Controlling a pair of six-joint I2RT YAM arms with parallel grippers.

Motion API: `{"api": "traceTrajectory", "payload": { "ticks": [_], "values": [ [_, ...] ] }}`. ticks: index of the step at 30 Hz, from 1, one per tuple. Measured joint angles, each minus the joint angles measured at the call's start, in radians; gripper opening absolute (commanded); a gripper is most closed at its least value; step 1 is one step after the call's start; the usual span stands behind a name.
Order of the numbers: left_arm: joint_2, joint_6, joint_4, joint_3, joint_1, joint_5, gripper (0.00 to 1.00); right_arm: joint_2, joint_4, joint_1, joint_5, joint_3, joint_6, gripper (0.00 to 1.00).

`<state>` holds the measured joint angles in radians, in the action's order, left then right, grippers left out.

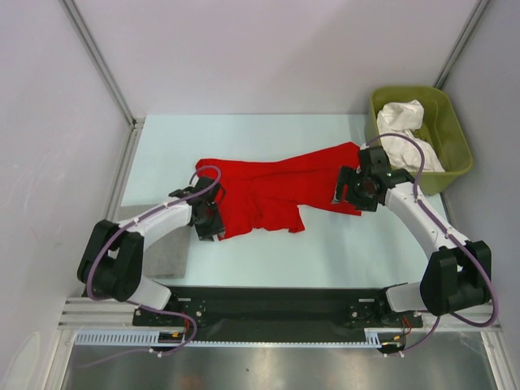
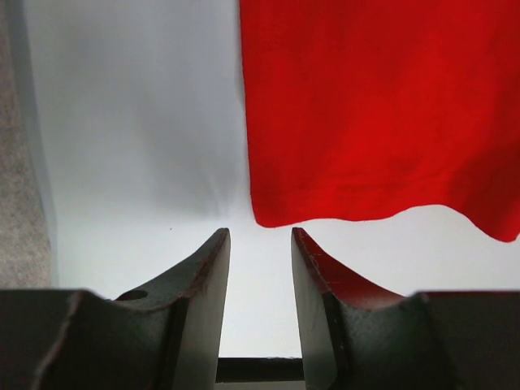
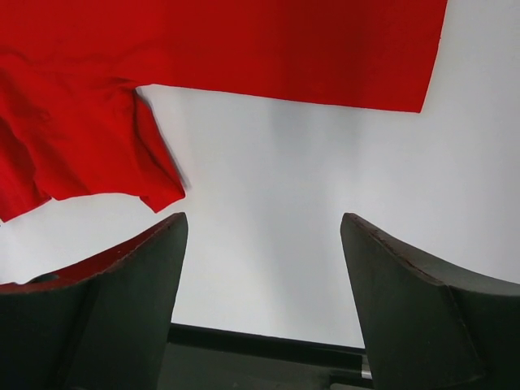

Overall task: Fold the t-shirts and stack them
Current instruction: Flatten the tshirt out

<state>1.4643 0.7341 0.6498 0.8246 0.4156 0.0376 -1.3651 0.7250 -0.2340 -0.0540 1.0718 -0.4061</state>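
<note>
The pale tabletop (image 1: 268,252) sat inside a white-walled enclosure, where a plain back wall (image 1: 268,49) and side panels met at slanting aluminium struts (image 1: 97,61). An olive-green plastic tub (image 1: 452,134) stood at the far right corner. A grey pad (image 1: 166,253) lay at the near left edge. The light was even and soft, casting only faint shadows.

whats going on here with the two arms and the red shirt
Two robot arms are working on a red t-shirt that lies rumpled across the table. The left tool is low at the shirt's left end, jaws slightly apart and holding nothing. The right tool is at the other end, jaws wide and empty. White t-shirts sit in the green tub. Nothing looks neatly folded or stacked yet.
</note>
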Motion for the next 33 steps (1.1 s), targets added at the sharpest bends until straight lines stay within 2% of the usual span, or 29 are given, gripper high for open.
{"api": "traceTrajectory", "payload": {
  "ticks": [10, 13, 15, 16, 19, 21, 27, 29, 31, 33],
  "values": [
    [0.072, 0.000, -0.047, 0.001, -0.004, -0.018, 0.40, 0.000, -0.010, 0.021, -0.016, -0.026, 0.008, 0.82],
    [0.074, 0.000, -0.050, -0.001, -0.008, -0.018, 0.22, 0.000, -0.012, 0.022, -0.016, -0.038, 0.007, 0.82],
    [0.074, 0.000, -0.058, -0.007, -0.016, -0.018, 0.17, 0.000, -0.013, 0.022, -0.016, -0.043, 0.006, 0.82],
    [0.074, 0.000, -0.061, -0.009, -0.023, -0.023, 0.11, 0.000, -0.012, 0.022, -0.016, -0.046, 0.004, 0.82],
    [0.074, -0.004, -0.069, -0.010, -0.037, -0.039, 0.00, -0.006, -0.013, 0.022, -0.010, -0.051, -0.021, 0.81],
    [0.070, -0.013, -0.070, -0.010, -0.041, -0.044, 0.00, -0.016, -0.013, 0.022, 0.007, -0.051, -0.045, 0.80],
    [-0.012, -0.089, -0.039, -0.003, -0.053, 0.046, 0.01, -0.010, -0.075, 0.022, 0.140, -0.123, -0.253, 0.68],
    [-0.069, -0.118, -0.028, 0.020, -0.055, 0.064, 0.00, 0.022, -0.126, 0.022, 0.184, -0.202, -0.343, 0.58],
    [-0.117, -0.143, -0.028, 0.053, -0.055, 0.068, 0.00, 0.054, -0.148, 0.024, 0.232, -0.270, -0.436, 0.41],
    [-0.146, -0.160, -0.035, 0.075, -0.055, 0.068, 0.00, 0.060, -0.159, 0.027, 0.276, -0.297, -0.512, 0.40]
  ]
}}
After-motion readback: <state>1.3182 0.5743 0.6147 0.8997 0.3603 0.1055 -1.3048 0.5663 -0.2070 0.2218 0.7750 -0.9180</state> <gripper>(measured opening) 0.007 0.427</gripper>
